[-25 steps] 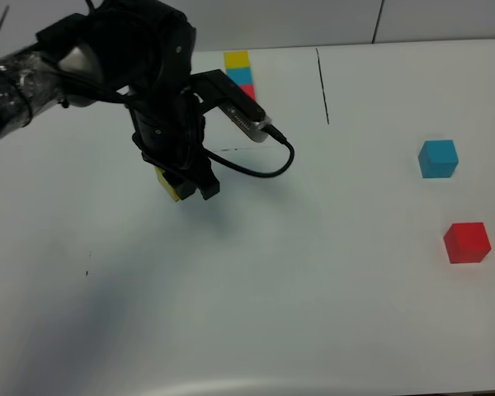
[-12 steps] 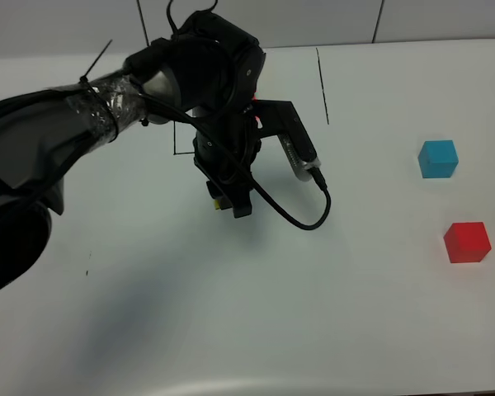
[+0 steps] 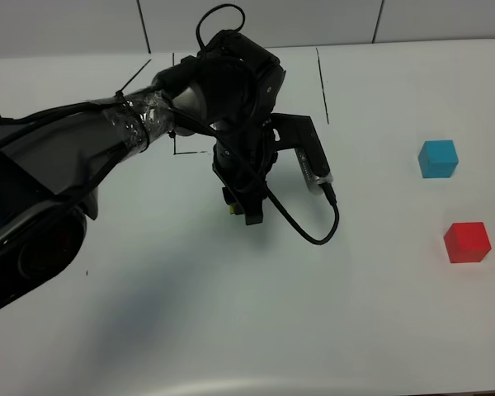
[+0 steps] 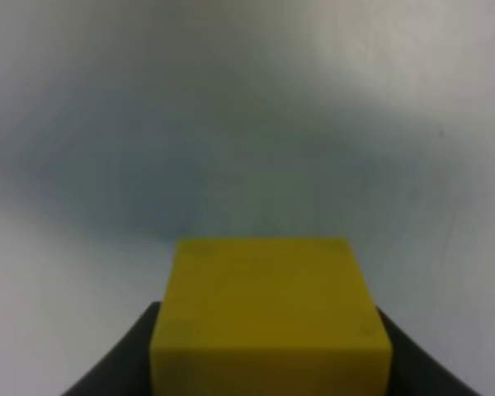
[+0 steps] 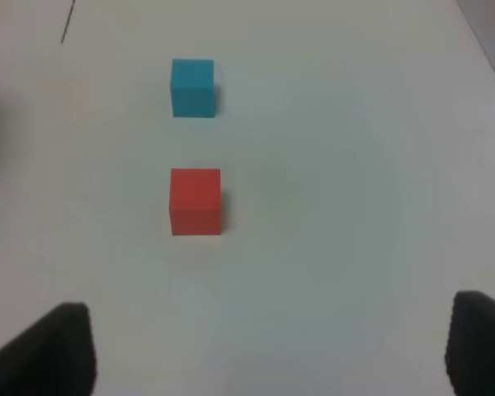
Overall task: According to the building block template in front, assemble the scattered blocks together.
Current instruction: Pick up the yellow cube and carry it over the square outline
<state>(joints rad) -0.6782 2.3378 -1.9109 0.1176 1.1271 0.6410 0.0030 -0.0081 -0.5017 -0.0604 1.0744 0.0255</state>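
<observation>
My left gripper (image 3: 241, 208) is shut on the yellow cube (image 4: 268, 313). It holds the cube low over the white table, left of centre. Only a sliver of the yellow cube (image 3: 229, 208) shows in the exterior view. The left arm hides the template's three cubes. Only part of its black outline (image 3: 175, 132) shows. The cyan-blue cube (image 3: 438, 158) and the red cube (image 3: 466, 242) sit apart at the right, and both show in the right wrist view: cyan-blue cube (image 5: 192, 87), red cube (image 5: 195, 201). My right gripper (image 5: 272, 351) is open and empty, short of the red cube.
A thin black line (image 3: 322, 87) is drawn on the white table (image 3: 256, 330) right of the left arm. A black cable (image 3: 313, 235) loops from the left wrist over the table.
My left arm has moved to the right and a little toward the front with the yellow cube in it. It now covers the template. The cyan-blue and red cubes have not moved.
</observation>
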